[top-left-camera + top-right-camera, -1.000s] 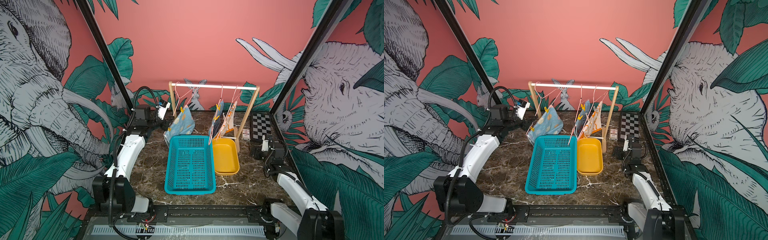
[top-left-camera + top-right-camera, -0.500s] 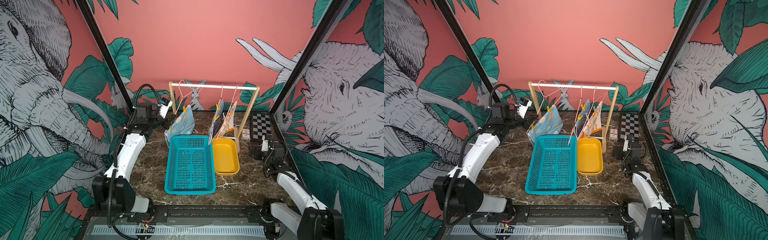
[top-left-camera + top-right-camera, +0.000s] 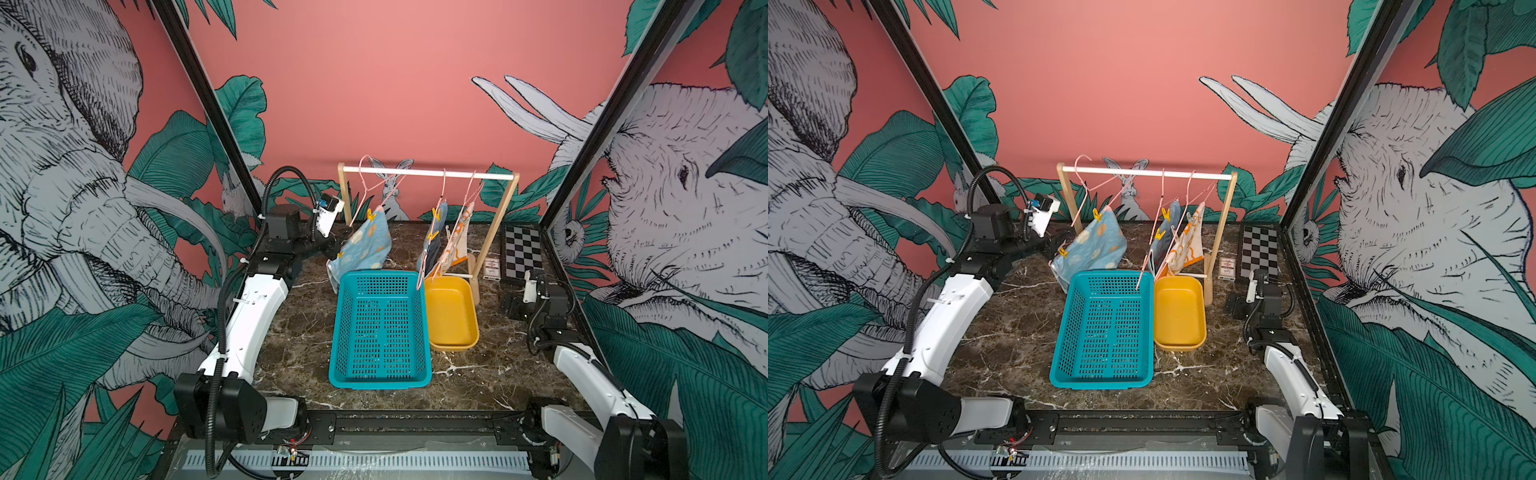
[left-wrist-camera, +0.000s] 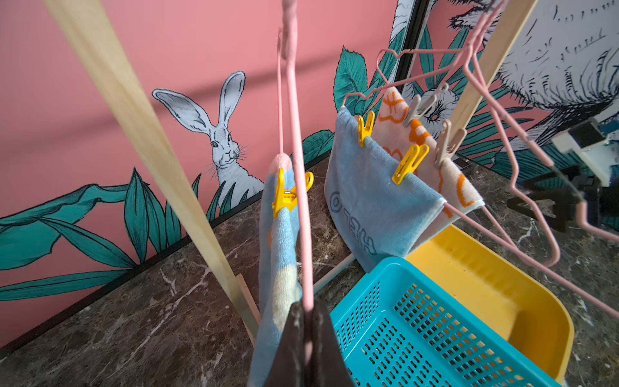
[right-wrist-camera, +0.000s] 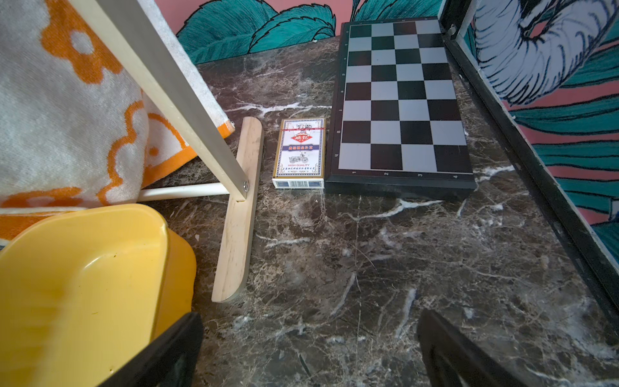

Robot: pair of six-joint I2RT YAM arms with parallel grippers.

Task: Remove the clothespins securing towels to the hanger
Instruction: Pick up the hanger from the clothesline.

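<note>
Left end effector (image 4: 306, 321): clamped shut on the lower wire of the pink hanger (image 4: 294, 134), lifting it up off the rack's rail.
Spotted towel (image 4: 279, 241): draped over that hanger, held by a yellow clothespin (image 4: 284, 196) just beyond the grip.
Right end effector (image 5: 308, 351): jaws wide apart and empty, low over the counter (image 5: 368, 251) near its right edge, likely free to pull pins.
Other towels: the blue towel (image 4: 368, 201) and the cream-orange towel (image 4: 449, 177) hung pinned further along the rack at the counter's far edge.
Teal basket (image 3: 380, 272): sat below, probably to catch what dropped.
</note>
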